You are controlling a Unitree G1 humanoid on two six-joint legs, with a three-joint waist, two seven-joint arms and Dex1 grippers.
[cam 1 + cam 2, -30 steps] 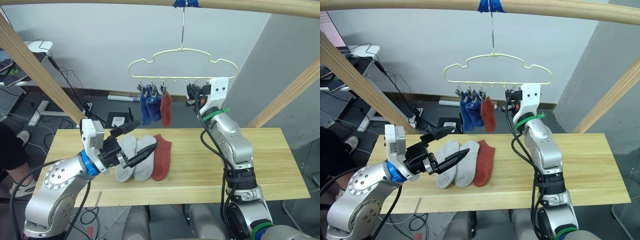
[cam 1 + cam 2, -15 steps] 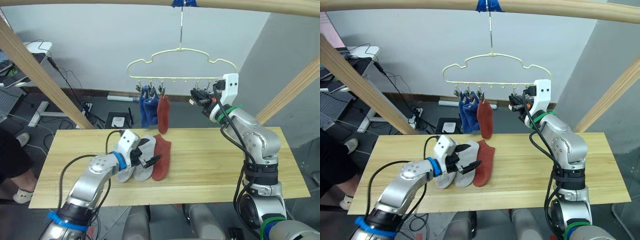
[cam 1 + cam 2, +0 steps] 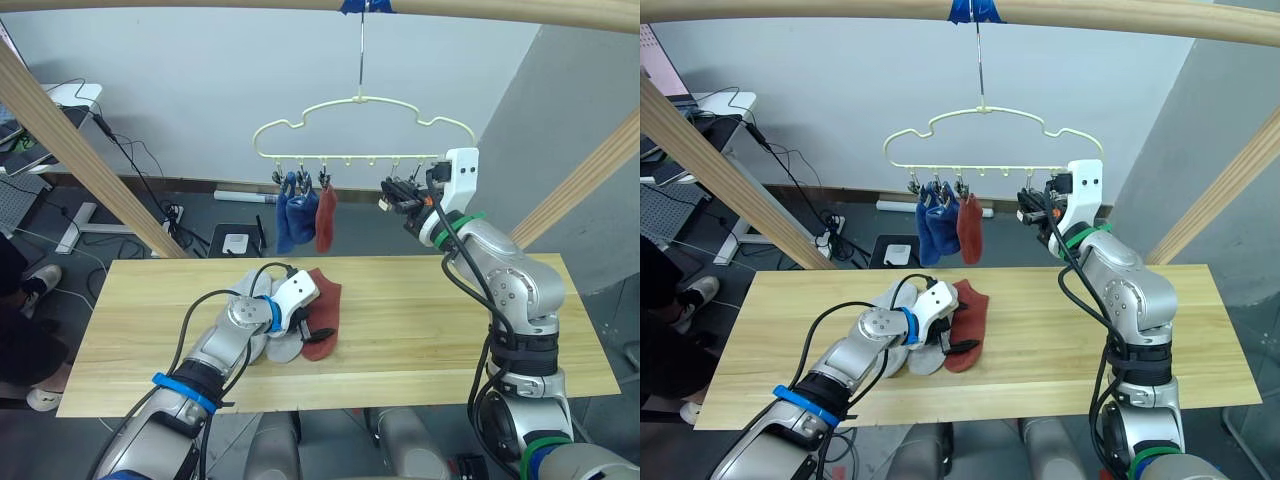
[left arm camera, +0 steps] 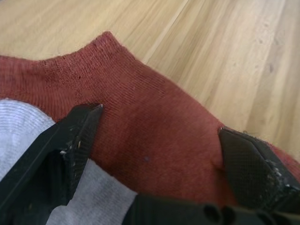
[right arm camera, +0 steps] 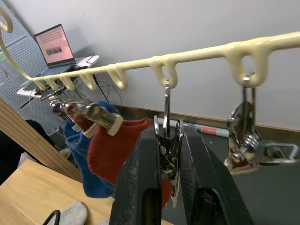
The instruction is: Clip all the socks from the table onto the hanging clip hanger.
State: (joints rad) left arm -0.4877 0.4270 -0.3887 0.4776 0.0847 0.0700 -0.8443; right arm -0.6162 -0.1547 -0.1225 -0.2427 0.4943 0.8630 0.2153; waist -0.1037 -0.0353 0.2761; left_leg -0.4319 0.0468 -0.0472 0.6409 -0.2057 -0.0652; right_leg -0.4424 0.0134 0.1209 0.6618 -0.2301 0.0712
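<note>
Light yellowish plank table carries two light grey socks and a rust red sock side by side. Bent low, the left gripper straddles the red one with fingers spread, probably to pinch it. Overhead, the pale yellow cloud-shaped clip hanger already holds two blue socks and another red one. The raised right gripper squeezes a small metal clip, probably keeping it ready.
</note>
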